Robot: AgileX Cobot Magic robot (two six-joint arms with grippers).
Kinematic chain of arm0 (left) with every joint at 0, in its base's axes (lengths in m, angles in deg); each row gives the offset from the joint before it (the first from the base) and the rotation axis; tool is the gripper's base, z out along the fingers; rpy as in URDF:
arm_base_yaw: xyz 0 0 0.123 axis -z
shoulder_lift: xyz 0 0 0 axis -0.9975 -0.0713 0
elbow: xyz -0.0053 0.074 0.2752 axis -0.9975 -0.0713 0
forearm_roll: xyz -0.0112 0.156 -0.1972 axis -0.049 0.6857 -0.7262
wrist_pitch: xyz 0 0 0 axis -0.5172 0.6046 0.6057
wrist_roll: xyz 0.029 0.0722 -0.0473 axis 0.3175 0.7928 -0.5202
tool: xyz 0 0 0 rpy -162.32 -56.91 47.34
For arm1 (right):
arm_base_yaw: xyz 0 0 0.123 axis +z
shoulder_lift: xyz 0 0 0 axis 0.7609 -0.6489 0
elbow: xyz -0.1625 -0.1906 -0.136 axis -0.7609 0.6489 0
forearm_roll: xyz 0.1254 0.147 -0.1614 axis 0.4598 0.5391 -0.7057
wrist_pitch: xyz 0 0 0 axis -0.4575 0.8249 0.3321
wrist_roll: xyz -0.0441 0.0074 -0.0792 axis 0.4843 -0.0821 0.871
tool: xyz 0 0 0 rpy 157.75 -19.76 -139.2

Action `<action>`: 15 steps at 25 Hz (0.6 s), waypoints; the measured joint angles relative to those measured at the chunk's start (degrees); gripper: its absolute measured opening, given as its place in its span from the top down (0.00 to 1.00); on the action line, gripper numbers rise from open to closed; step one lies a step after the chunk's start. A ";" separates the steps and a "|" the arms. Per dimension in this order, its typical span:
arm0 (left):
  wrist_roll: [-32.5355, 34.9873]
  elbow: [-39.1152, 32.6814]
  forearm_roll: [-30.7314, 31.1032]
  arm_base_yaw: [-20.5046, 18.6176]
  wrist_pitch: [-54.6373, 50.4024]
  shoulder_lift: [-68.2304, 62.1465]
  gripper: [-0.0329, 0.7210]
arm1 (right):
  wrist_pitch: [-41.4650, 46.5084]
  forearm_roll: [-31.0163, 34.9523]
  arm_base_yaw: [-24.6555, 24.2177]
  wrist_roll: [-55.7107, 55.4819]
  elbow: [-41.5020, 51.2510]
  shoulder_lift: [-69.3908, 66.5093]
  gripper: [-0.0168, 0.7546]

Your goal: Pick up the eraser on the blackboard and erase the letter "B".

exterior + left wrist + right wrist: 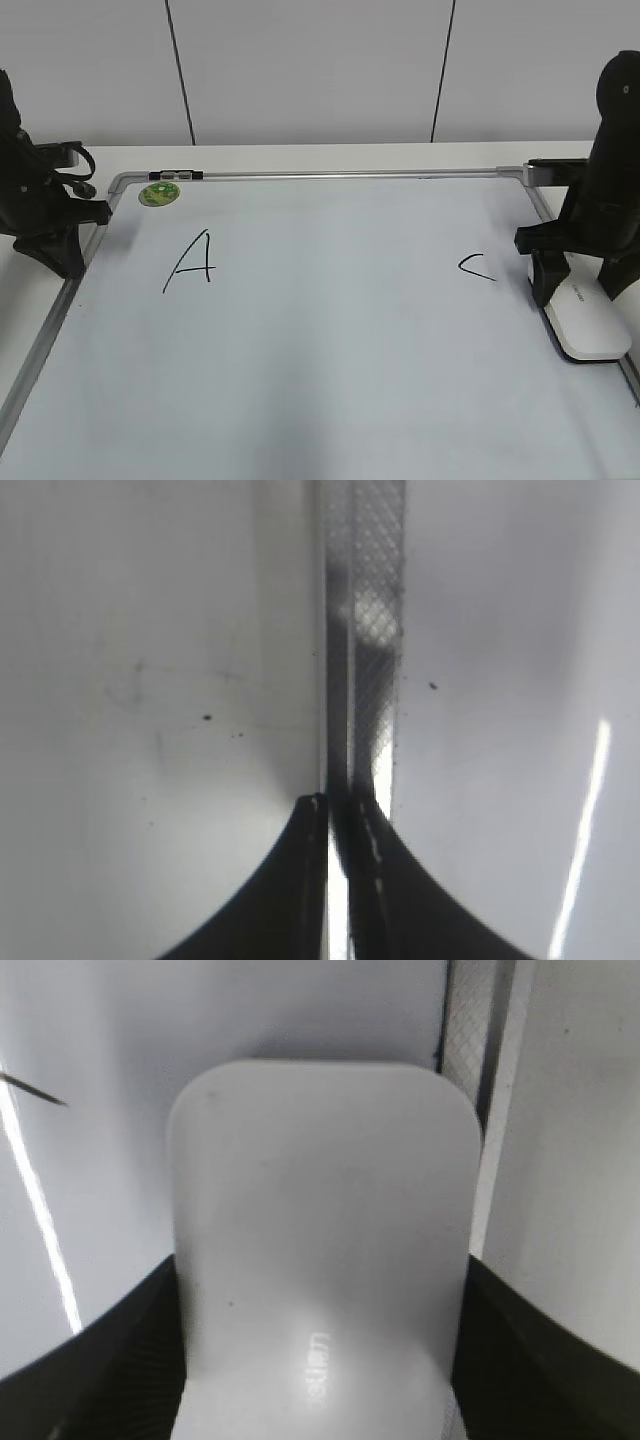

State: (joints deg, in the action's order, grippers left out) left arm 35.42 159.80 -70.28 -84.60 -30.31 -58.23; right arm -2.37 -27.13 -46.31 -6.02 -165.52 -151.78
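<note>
- The eraser lies flat at the right edge of the whiteboard, overlapping the metal frame and to the right of the "C".
- Your right gripper straddles the eraser's middle; the dark fingers flank both long sides. From the wrist view I cannot tell whether they are pressing it or only sitting beside it.
- Your left gripper is clenched on nothing, parked over the frame at the board's left edge.
- No "B" shows between the "A" and the "C"; that stretch of board looks blank.
- Judge the eraser as a light, stiff plastic block with a smooth, rounded, rather slippery shell.
- Take hold across its narrow width, on the two long sides near the middle, so it stays level and does not swivel.
- Squeeze firmly; it should not deform.
</note>
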 joint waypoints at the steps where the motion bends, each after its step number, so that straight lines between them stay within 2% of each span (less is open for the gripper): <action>1: 0.00 0.00 0.00 0.00 0.00 0.00 0.93 | -0.15 -0.10 0.00 0.00 0.00 0.00 0.30; 4: 0.00 0.00 0.00 0.00 0.00 0.00 0.93 | -0.29 -0.20 0.00 0.00 -0.23 0.00 0.29; 10: 0.00 0.00 -0.11 0.00 -0.12 0.00 0.93 | 1.25 -0.33 0.00 0.00 -3.45 -0.48 0.19; 15: 0.12 0.00 -0.44 0.00 -0.23 0.00 0.89 | 4.90 -0.33 0.00 0.00 -6.33 -0.48 0.18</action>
State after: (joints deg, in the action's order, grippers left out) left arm 35.54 159.80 -70.71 -84.60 -30.54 -58.23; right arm 2.53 -27.46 -46.31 -6.02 -171.85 -152.26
